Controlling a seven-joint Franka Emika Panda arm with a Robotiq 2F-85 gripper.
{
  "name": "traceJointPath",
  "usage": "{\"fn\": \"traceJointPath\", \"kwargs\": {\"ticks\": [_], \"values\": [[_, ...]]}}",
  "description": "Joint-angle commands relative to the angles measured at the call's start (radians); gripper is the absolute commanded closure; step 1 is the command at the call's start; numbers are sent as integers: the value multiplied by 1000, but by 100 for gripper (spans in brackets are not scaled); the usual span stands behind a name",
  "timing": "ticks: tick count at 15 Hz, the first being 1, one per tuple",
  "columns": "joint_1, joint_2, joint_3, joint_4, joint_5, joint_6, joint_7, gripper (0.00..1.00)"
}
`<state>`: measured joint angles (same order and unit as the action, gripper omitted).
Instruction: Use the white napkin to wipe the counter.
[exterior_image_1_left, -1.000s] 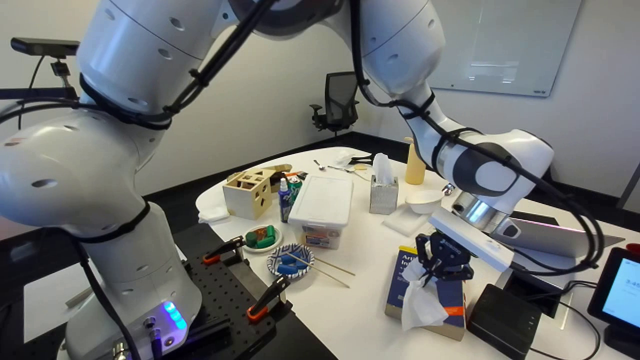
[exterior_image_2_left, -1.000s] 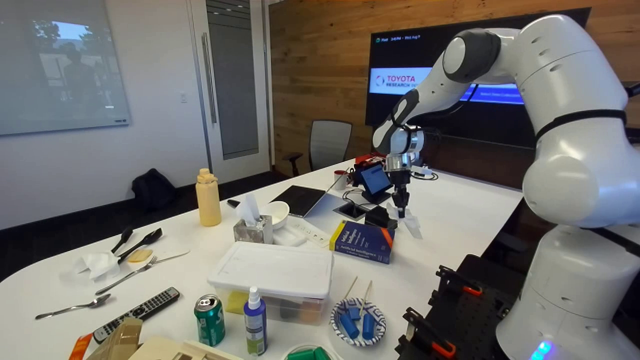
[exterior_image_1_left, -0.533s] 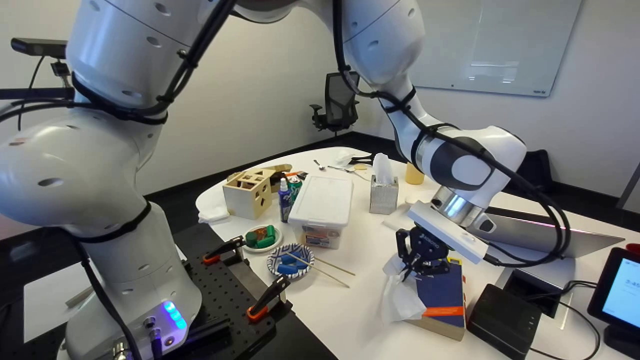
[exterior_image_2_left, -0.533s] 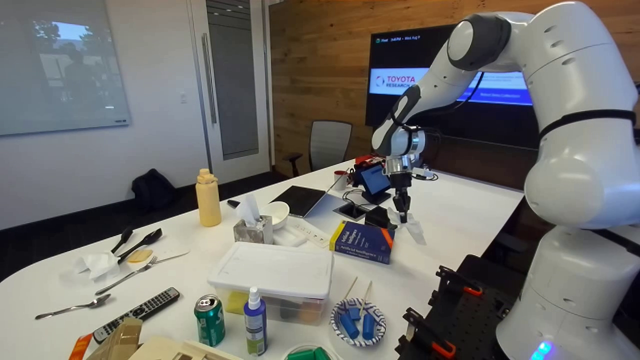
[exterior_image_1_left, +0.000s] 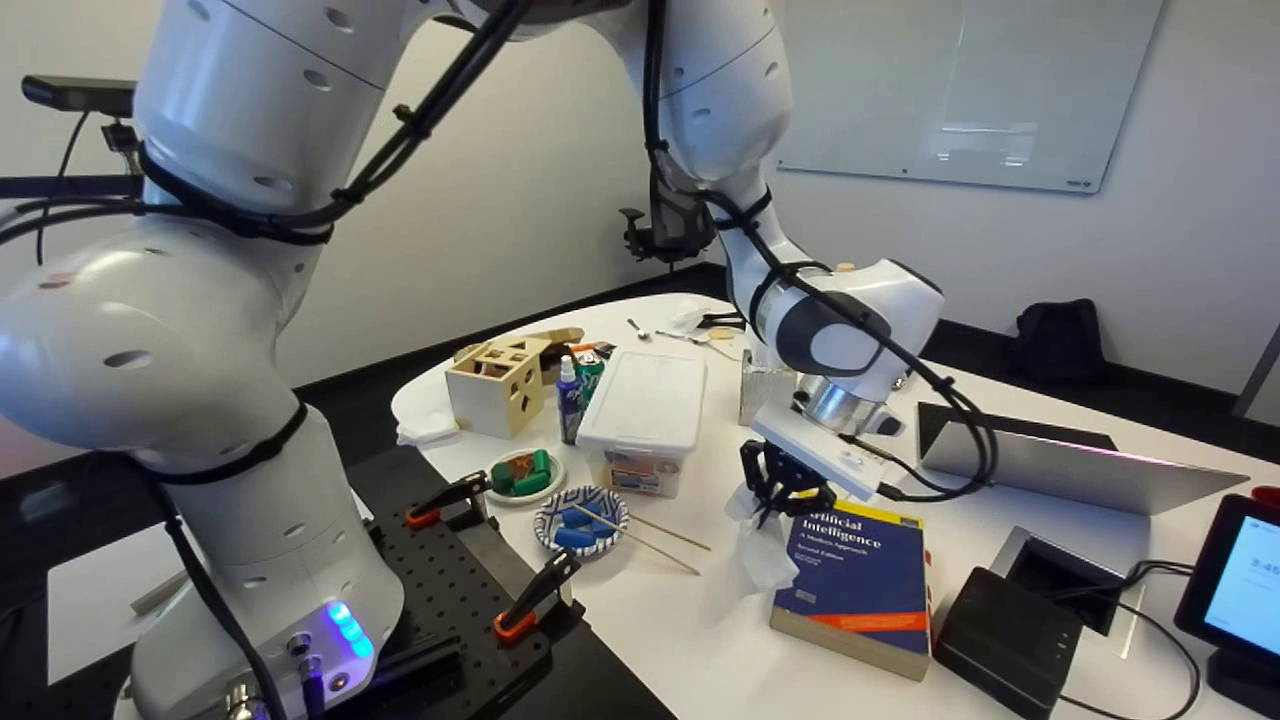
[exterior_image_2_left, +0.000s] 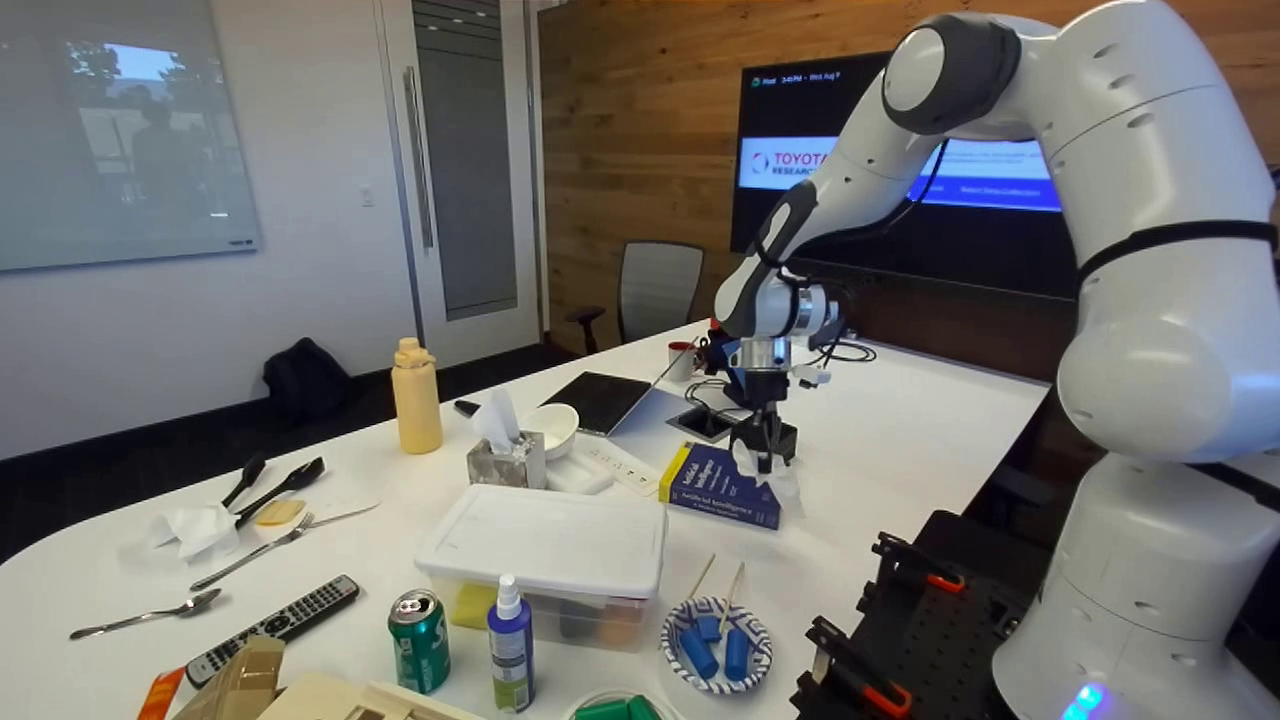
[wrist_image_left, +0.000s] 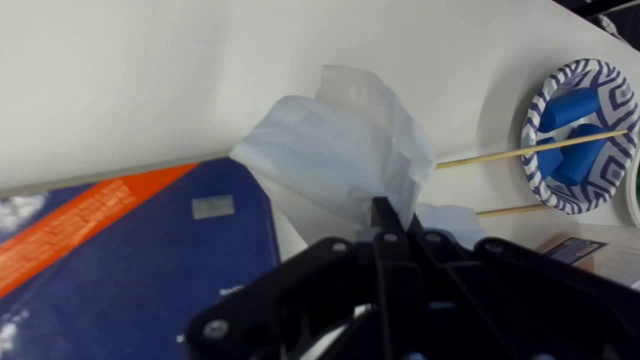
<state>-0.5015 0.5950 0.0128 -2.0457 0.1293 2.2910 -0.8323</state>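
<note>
The two fingers (wrist_image_left: 390, 250) of my gripper (wrist_image_left: 399, 215) stand close against each other, and the napkin (wrist_image_left: 325, 150) is pinched between their tips. In the wrist view most of the napkin spreads, loose and creased, to the far left of the tips, and a smaller flap comes out on their right. It hangs over the counter (exterior_image_1_left: 700, 640); whether its lower edge touches the surface, I cannot tell.

Just beside it lies the book (wrist_image_left: 200, 280), dark blue with an orange band. In the wrist view the book is at the near left, and one corner of the napkin seems to meet a corner of its cover; if they touch, I cannot say.

On the right of this view I see the patterned bowl (wrist_image_left: 617, 95) with blue pieces (wrist_image_left: 570, 107) inside, and two thin sticks (wrist_image_left: 480, 158), of which one lies across the rim.

In an exterior view, the plate (exterior_image_1_left: 556, 488) with green pieces (exterior_image_1_left: 533, 486) is just beside the bowl, at its far left. Beyond them stands the lidded bin (exterior_image_1_left: 645, 400), and to its left the spray bottle (exterior_image_1_left: 570, 405), the can (exterior_image_1_left: 590, 374) and the wooden box (exterior_image_1_left: 480, 405). The black box (exterior_image_1_left: 1010, 635) lies just right of the book, and the laptop (exterior_image_1_left: 1070, 470) farther. In an exterior view I find the tissue box (exterior_image_2_left: 505, 465) beyond the bin.
</note>
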Motion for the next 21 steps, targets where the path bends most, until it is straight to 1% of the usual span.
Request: {"fn": "traceJointPath", "kwargs": {"ticks": [1,5,7,10,13,18,21], "values": [[57,-62,37,-130,60,107,-42,99],[115,-34,82,-194,87,296,-17,99],[130,0,107,-195,90,371,1,99],[150,49,127,-179,69,454,33,99],[165,113,136,-144,48,490,70,99],[194,194,101,-72,-21,536,168,99],[157,216,93,-17,-42,527,223,99]]}}
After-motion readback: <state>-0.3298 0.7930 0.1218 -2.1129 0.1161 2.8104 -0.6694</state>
